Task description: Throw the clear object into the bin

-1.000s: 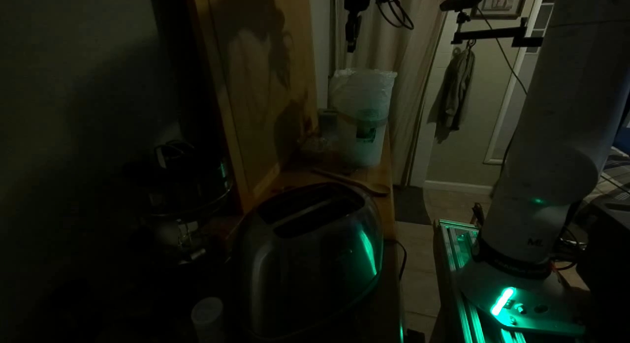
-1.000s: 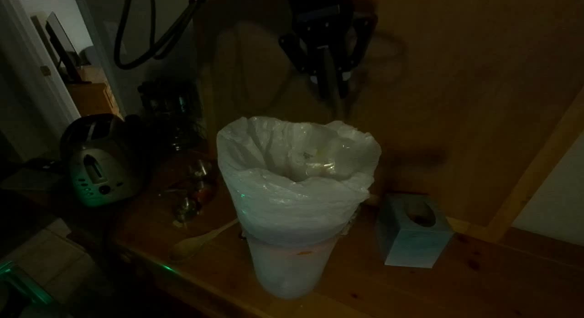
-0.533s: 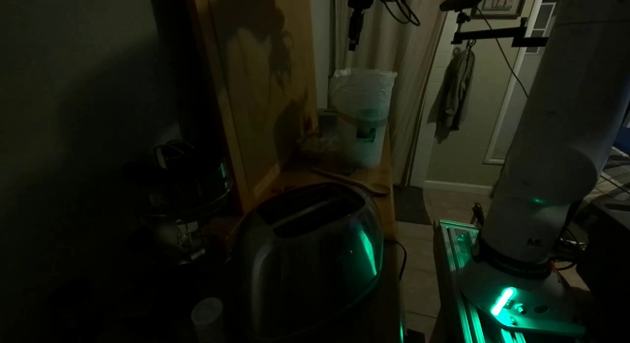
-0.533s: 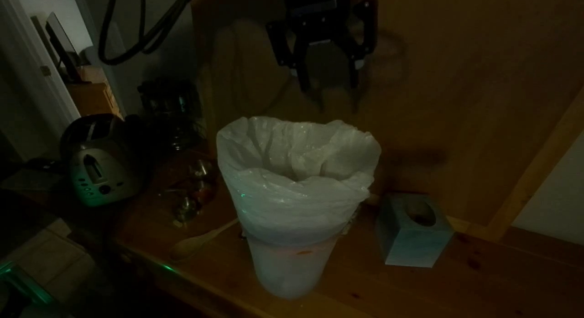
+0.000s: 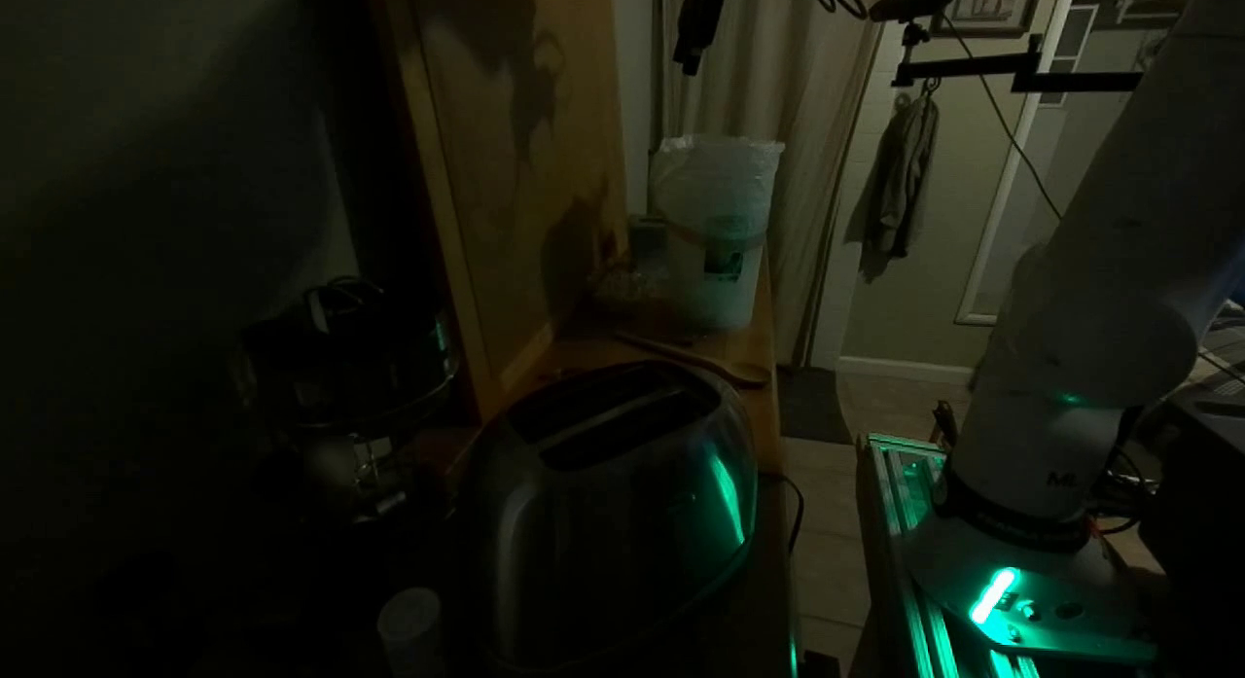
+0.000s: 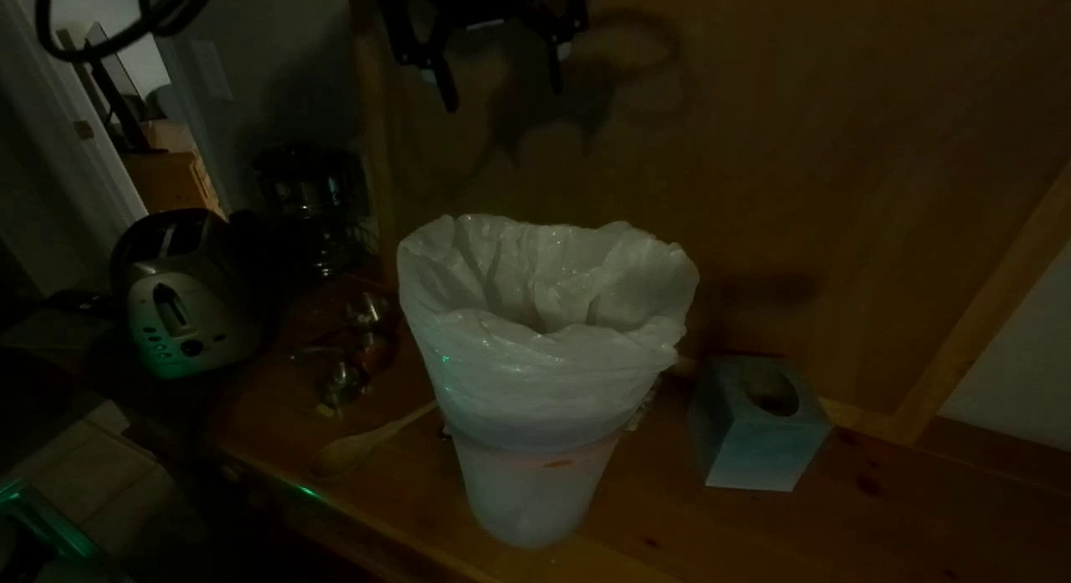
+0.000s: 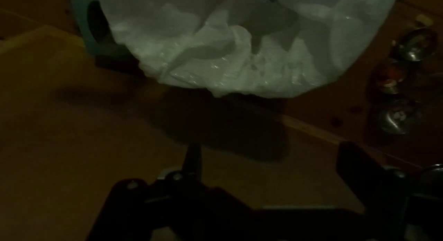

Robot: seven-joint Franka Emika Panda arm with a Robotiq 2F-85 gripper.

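Observation:
The pale whitish bin (image 6: 540, 503) stands upright on the wooden counter, its mouth lined with a crinkled white bag (image 6: 544, 382). A greenish mark shows on the front of the bin (image 5: 720, 294) in an exterior view. My gripper (image 6: 504, 98) hangs above the bin's rim, toward the wooden panel, apart from the bag. In the wrist view, the gripper (image 7: 270, 147) is wide open with nothing between its fingers, and the white bag (image 7: 221, 57) fills the upper middle. The clear object is hidden or out of view; the bottom of the bin cannot be seen.
A tissue box (image 6: 757, 424) sits beside the bin, and a wooden spoon (image 6: 360, 449) lies on the other side. Several small shiny containers (image 6: 343, 382) stand near the panel. A toaster (image 6: 188, 307) is farther along the counter. The upright wooden panel (image 6: 795, 190) backs the counter.
The fingers have spread from a narrow gap to wide open. My gripper has risen and shifted toward the toaster side. Shiny glints seen inside the bin's mouth a second ago no longer show.

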